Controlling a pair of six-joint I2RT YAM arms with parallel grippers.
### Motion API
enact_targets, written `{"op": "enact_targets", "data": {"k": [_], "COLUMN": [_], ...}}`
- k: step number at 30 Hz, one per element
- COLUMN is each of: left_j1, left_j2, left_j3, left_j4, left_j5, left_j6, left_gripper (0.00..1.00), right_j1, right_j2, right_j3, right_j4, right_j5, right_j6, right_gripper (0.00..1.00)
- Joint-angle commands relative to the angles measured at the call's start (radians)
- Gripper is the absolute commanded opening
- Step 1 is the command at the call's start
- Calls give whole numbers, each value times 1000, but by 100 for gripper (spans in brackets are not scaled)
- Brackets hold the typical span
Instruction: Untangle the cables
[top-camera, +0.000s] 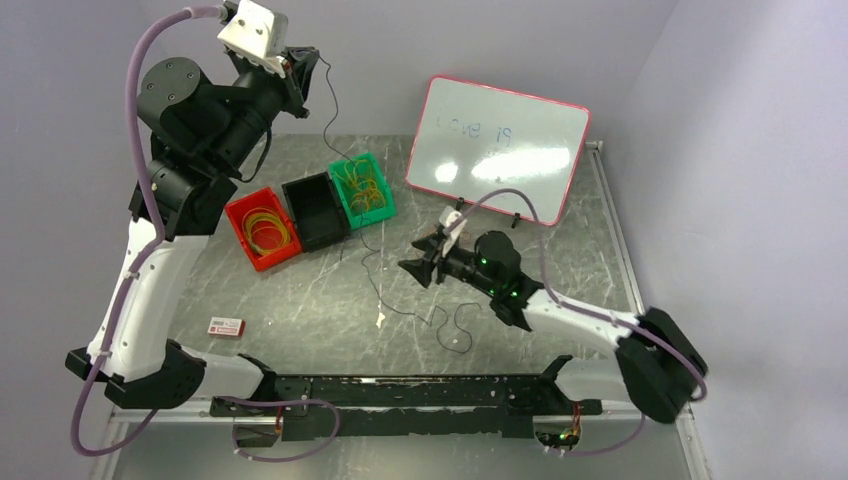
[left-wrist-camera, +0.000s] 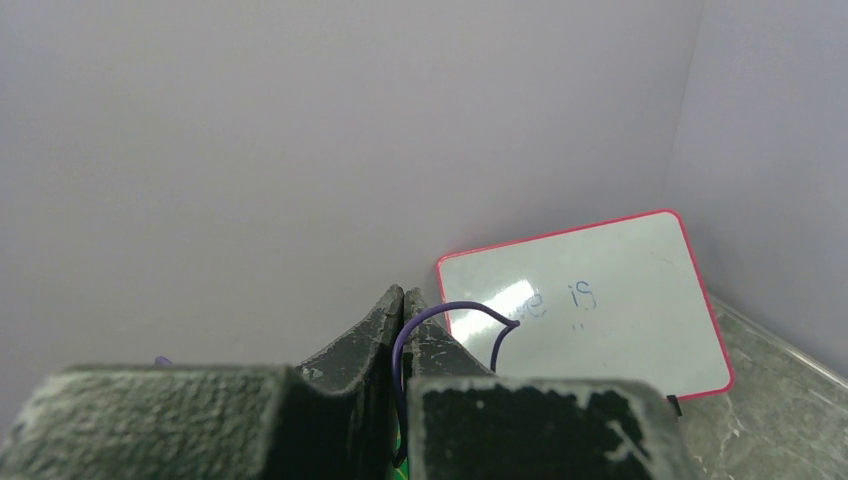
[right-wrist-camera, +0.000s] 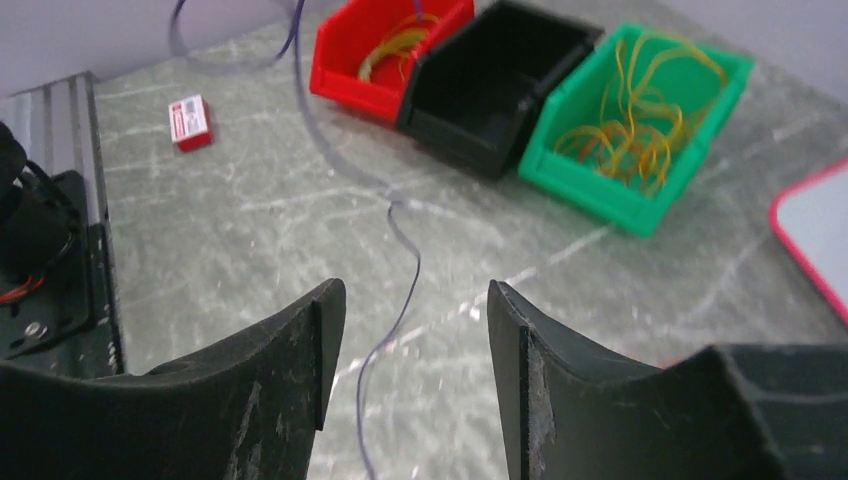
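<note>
**A:** The left pincer (left-wrist-camera: 402, 296) is up high by the back wall, its jaws pressed together on the thin dark blue-black cable (left-wrist-camera: 455, 305). From there the strand drops past the green plastic bin (top-camera: 375, 217) and trails in loose curls over the grey marbled surface (top-camera: 300, 300).

**B:** And the right pincer (right-wrist-camera: 415, 290) hovers low, jaws apart and gripping nothing. That same strand lies on the surface in the gap between its fingertips and runs on beyond them.

**A:** Yellow cables (top-camera: 265, 230) are coiled in the red plastic bin (top-camera: 275, 262), and orange-and-yellow cables (top-camera: 362, 188) are in the green one. A black plastic bin (top-camera: 317, 212) sits between the two.

**B:** So how is this step done well? I'd bring the right pincer straight down where the strand runs plain, short of the curls near the front. Then close it firmly, because a thread this fine looks likely to slide out of a lazy pinch.

**A:** Agreed. After that, draw the two holds apart slowly, so the curls open out rather than cinch into a knot.

**B:** One hazard is the hanging run, which passes close by the green bin's rim. A sideways swing up top could catch it there — or hook those orange loops.
</note>
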Motion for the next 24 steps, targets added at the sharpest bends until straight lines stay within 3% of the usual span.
{"op": "enact_targets", "data": {"k": [1, 7, 14, 24], "left_j1": [4, 4, 3, 3], "left_j2": [0, 3, 0, -10], "left_j3": [34, 46, 43, 29], "left_j4": [1, 2, 4, 10], "left_j5": [40, 41, 39, 34], "left_j6": [-11, -11, -3, 6], "left_gripper": [7, 7, 7, 7], "right_j1": [21, 67, 109, 127], "right_j2": [169, 362, 471, 437], "right_j3": [113, 231, 295, 290], "right_j4": [327, 412, 440, 410], "right_j5": [-77, -128, -162, -110], "right_j6": [-61, -59, -45, -53], "right_gripper": [58, 57, 51, 47]}}
